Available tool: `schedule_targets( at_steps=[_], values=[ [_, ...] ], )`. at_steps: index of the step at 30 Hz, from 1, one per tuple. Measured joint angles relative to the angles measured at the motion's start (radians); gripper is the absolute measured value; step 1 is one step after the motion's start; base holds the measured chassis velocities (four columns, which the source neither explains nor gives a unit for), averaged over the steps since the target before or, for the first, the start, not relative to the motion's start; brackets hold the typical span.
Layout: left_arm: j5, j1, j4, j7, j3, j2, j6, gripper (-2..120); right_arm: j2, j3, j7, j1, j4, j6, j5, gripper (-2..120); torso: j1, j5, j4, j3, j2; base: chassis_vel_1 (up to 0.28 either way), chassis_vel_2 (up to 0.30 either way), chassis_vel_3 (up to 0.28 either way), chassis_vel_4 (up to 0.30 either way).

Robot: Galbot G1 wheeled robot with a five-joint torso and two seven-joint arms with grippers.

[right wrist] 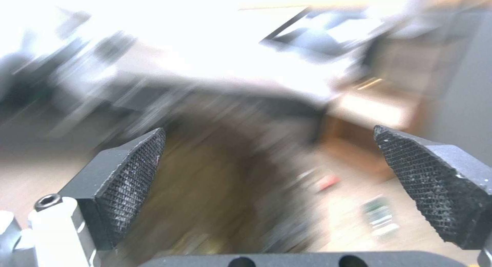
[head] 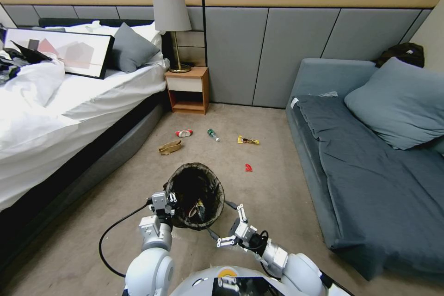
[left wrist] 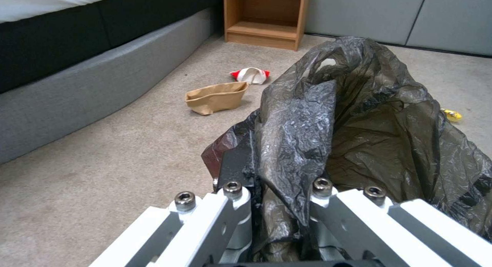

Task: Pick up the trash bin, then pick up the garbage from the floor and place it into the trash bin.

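— The trash bin (head: 195, 195) was in front of me, held up at its rim on my left side, with the carpet (head: 277, 157) under it. My left gripper (head: 163, 202) was closed on the black bag (left wrist: 328, 117) folded over the rim; in the left wrist view the crinkled plastic ran between my fingers.

— And your right gripper?

— My right gripper (head: 230, 223) was near the bin's other side, not touching it, with the pads (right wrist: 134, 174) spread wide and nothing between them.

— What could go wrong?

— I thought I perhaps gripped more bag than bucket. If so, the liner could slip or tear, and the bin would tilt and drop the wrapper (head: 200, 208) already inside it. Also the brown paper bag (left wrist: 215, 98), the red-white packet (left wrist: 250, 74), the small bottle (head: 213, 135), the yellow wrapper (head: 247, 140) and the red scrap (head: 248, 167) lay well apart, so each reach could swing the bin.
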Motion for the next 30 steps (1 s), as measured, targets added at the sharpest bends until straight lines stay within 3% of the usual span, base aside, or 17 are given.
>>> schedule_targets(
  at_steps=[5, 14, 30],
  values=[
    [-0.011, 0.005, -0.004, 0.000, -0.021, 0.005, -0.005, 7, 0.101, 0.069, 0.079, -0.038, 0.006, 0.016, -0.005, 100, 0.000, 0.0002, -0.0002, 0.000, 0.000, 0.000, 0.000, 0.000, 0.000],
    [-0.013, 0.015, -0.006, 0.000, -0.042, 0.012, -0.021, 7, 0.210, 0.143, 0.174, -0.094, -0.019, 0.038, -0.006, 100, 0.000, 0.0003, -0.0003, 0.000, 0.000, 0.000, 0.000, 0.000, 0.000],
    [-0.007, 0.020, -0.014, -0.001, -0.043, 0.014, -0.026, 6, 0.279, 0.149, 0.240, -0.111, -0.093, 0.094, 0.002, 100, 0.000, 0.0003, -0.0002, 0.000, 0.000, 0.000, 0.000, 0.000, 0.000]
  ],
)
